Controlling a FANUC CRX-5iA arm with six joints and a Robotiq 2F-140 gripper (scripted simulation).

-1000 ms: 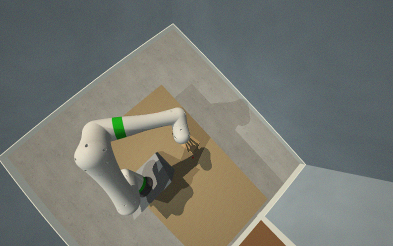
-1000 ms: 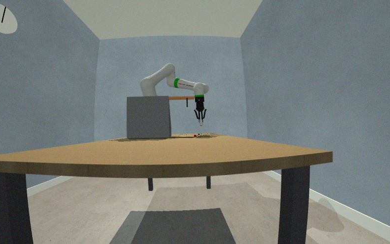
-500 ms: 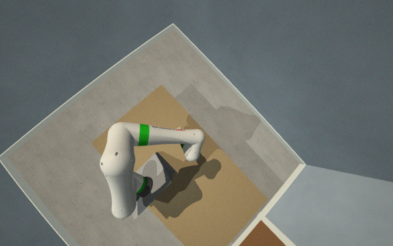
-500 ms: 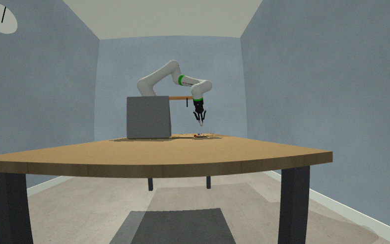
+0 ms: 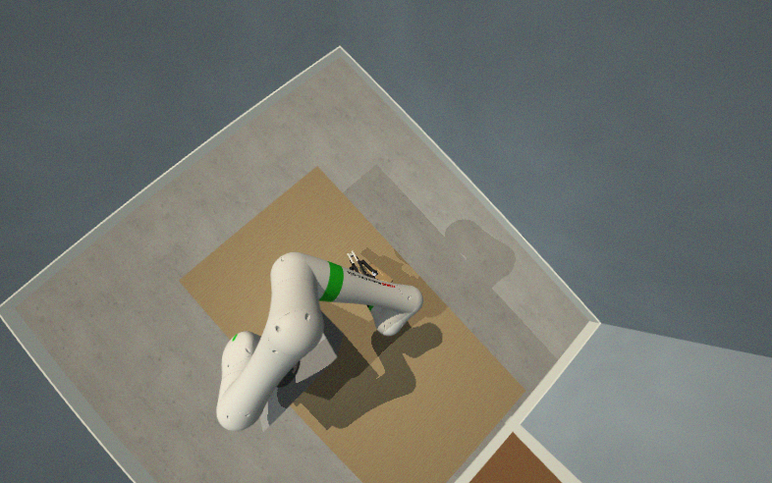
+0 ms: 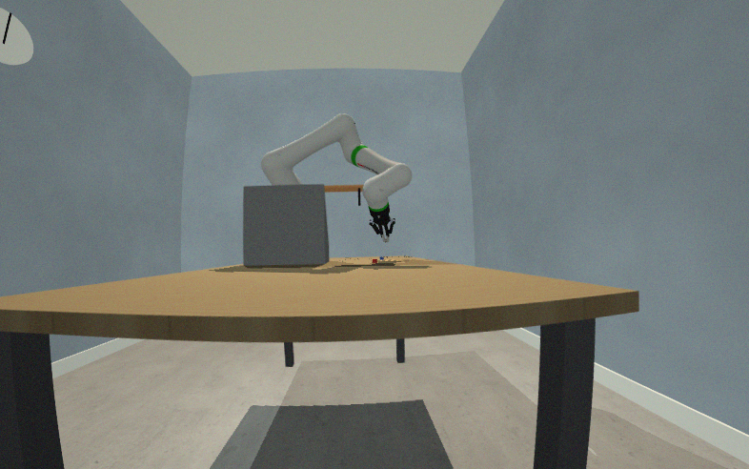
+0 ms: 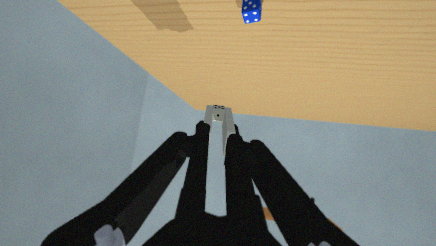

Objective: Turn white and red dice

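Note:
My gripper (image 5: pixel 351 255) (image 6: pixel 385 237) (image 7: pixel 217 116) is shut on the white die (image 7: pixel 218 115), held at the fingertips high above the table. In the wrist view one face of this die shows a single pip, and a narrow face at its far edge shows several black pips. The gripper is tilted. The blue die (image 6: pixel 381 257) (image 7: pixel 251 15) lies on the table; four pips show on one of its faces in the wrist view. The red die (image 6: pixel 374 261) lies on the table; its pips are too small to read. The arm hides most or all of the mat in the top view.
A grey block (image 6: pixel 284 226) stands on the wooden table (image 5: pixel 467 384) (image 6: pixel 319 294) (image 7: pixel 325 65), beside the arm's base. The arm's forearm (image 5: pixel 371 288) passes over the dice area in the top view. The table's edge shows below the fingertips in the wrist view.

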